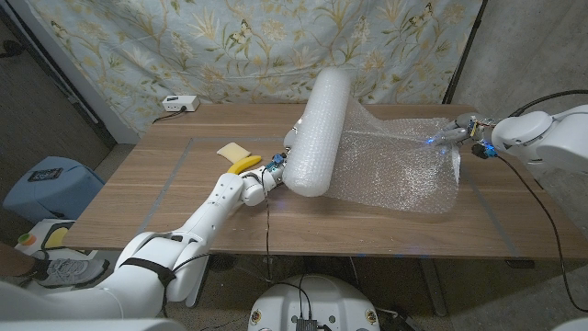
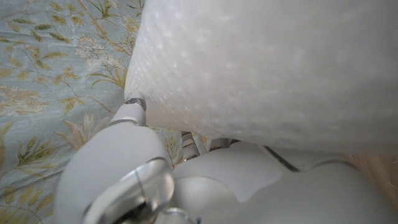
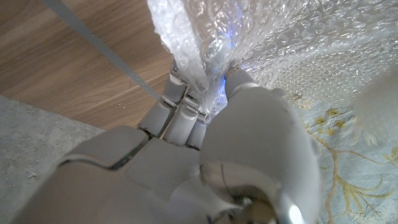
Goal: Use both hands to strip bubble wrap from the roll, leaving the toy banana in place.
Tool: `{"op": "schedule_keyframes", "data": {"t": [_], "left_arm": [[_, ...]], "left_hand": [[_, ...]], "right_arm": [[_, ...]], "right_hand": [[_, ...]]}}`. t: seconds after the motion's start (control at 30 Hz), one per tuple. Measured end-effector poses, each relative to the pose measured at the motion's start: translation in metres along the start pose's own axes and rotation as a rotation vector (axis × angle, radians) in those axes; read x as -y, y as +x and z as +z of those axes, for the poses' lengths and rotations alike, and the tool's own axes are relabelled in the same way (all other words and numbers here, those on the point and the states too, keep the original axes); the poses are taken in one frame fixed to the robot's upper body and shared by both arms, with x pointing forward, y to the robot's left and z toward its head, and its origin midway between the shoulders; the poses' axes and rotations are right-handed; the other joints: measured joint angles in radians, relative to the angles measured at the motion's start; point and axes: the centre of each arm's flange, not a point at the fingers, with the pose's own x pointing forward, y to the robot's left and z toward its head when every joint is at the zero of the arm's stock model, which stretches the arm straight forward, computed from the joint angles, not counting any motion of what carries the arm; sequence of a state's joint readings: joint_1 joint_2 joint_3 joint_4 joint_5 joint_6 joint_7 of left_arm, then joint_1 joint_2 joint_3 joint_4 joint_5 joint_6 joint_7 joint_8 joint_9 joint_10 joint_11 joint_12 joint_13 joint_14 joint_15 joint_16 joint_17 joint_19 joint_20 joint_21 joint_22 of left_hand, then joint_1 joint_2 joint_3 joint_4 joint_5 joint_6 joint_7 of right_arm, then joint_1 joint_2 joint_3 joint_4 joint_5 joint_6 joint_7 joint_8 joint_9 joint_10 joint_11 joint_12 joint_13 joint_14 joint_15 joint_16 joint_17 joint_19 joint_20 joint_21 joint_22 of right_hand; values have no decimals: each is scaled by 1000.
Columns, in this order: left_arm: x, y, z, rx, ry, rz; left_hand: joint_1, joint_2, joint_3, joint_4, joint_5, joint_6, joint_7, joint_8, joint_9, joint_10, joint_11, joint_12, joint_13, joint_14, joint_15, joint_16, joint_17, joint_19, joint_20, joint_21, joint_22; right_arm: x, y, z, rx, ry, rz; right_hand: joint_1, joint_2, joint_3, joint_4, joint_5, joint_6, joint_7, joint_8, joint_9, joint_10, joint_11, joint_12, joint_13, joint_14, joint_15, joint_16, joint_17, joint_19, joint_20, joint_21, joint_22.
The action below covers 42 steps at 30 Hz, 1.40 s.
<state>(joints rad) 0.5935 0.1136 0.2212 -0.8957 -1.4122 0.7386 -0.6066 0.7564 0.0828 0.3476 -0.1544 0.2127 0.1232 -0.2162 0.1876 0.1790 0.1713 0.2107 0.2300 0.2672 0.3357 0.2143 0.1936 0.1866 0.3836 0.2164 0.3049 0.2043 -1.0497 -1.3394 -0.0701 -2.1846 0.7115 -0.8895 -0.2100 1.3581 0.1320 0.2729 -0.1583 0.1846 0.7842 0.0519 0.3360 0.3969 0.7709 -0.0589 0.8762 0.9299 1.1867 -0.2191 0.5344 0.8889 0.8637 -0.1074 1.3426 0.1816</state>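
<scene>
Mid-strip. The bubble wrap roll (image 1: 317, 133) sits at frame centre in the head view, held roughly upright in the picture above the tabletop (image 1: 165, 184). A long sheet of bubble wrap (image 1: 400, 161) is already paid out from it toward the right of the frame, stretched above the wood.

Right hand (image 1: 457, 131), upper right: fingers (image 3: 180, 109) closed on the bunched free end of the sheet; the right wrist view shows wrap pinched between them and the thumb.

Left hand (image 1: 266, 176), just left of centre: pressed against the lower end of the roll. The left wrist view shows the roll right against the hand, but whether the fingers are closed round it or only bracing it, I cannot tell.

Toy banana (image 1: 243, 165): on the tabletop just left of the roll's lower end, beside the left hand, with a yellow flat piece (image 1: 233, 150) just above it. Banana looks undisturbed.

Judgement: roll is still thick, so most of the wrap is left to strip. The sheet remains attached to the roll.
</scene>
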Motion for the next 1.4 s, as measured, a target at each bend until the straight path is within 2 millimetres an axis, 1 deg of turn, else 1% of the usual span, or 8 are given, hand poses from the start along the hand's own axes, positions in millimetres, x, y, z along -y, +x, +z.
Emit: {"op": "schedule_keyframes", "data": {"t": [0.07, 0.13, 0.83, 0.87, 1.1, 1.17, 1.27, 1.4], "left_arm": [[0, -1, 0, 0, 1, 0], [0, -2, 0, 0, 3, -2], [1, -17, 3, 11, 17, -2], [1, -18, 5, 23, 9, -4], [0, -22, 7, 34, 5, -3], [0, -23, 7, 40, 0, -6], [0, -24, 8, 44, -3, -6], [-1, -27, 10, 51, -7, -6]], "left_hand": [[0, 0, 0, 0, 0, 0, 0, 0, 0, 0, 0, 0, 0, 0, 0, 0, 0, 0, 0, 0, 0], [0, 0, 0, 0, 0, 0, 0, 0, 0, 0, 0, 0, 0, -4, 4, 0, 0, 0, 0, 0, 0], [-2, 2, 0, 0, 0, -4, 4, 0, 0, -4, 4, 0, 0, -6, 5, 0, 0, 0, 0, -7, -1], [-2, 2, 0, 0, 0, -4, 4, 0, 0, -4, 4, 0, 0, -6, 5, 0, 0, 0, 0, -7, -1], [-2, 2, 0, 0, 0, -9, -2, 0, 0, -4, 4, 0, 0, -5, 5, 0, 0, 0, 0, -7, -1], [-2, 2, 0, 0, 0, -9, -2, 0, 0, -4, 4, 0, 0, -5, 5, 0, 0, 0, 0, -7, -1], [-2, 2, 0, 0, 0, -9, -2, 0, 0, -4, 4, 0, 0, -5, 5, 0, 0, 0, 0, -7, -1], [-5, 5, 0, 0, 0, -9, -2, 0, 0, -4, 4, 0, 0, -5, 5, 0, 0, 0, 0, -7, -1]], "right_arm": [[1, -1, 0, 0, -2, -1], [1, -1, 0, 0, -2, -2], [3, -4, -4, -21, -22, -6], [5, -5, 1, -15, -31, -8], [5, -4, 0, -27, -41, -2], [5, -3, 4, -25, -46, -1], [5, -2, 4, -30, -51, 1], [5, -1, 7, -31, -56, 2]], "right_hand": [[0, 0, 0, 0, 0, 0, 0, 0, 0, 0, 0, 0, 0, 0, 0, 0, 0, 0, 0, 0, 0], [0, 0, 0, 0, 0, 0, 0, -8, 0, 0, 0, 0, 2, 0, 0, 0, 0, 0, 0, 0, 0], [0, 0, 0, 0, 0, 0, 0, -8, 5, 2, -2, -9, 8, 0, 0, -6, 3, 0, 0, 0, 0], [0, 0, 0, 0, 0, 0, 0, -8, 5, 2, -2, -10, 9, 2, -1, -6, 3, 0, 0, 0, 0], [0, 0, 0, 0, -1, 0, 0, -8, 5, 2, -2, -10, 10, 4, -1, -10, 3, 0, 0, 0, 0], [0, 0, 0, 0, -1, 0, 0, -8, 4, 2, -2, -11, 12, 4, -1, -10, 3, 0, 0, 0, 0], [0, 0, 0, 0, -1, 0, 0, -16, 4, 2, -2, -11, 10, 4, -1, -10, 3, 0, 0, 0, 0], [0, 0, 0, 0, -1, 0, 0, -16, 9, 2, -2, -11, 10, 4, -1, -10, 3, 0, 0, 0, 0]]}}
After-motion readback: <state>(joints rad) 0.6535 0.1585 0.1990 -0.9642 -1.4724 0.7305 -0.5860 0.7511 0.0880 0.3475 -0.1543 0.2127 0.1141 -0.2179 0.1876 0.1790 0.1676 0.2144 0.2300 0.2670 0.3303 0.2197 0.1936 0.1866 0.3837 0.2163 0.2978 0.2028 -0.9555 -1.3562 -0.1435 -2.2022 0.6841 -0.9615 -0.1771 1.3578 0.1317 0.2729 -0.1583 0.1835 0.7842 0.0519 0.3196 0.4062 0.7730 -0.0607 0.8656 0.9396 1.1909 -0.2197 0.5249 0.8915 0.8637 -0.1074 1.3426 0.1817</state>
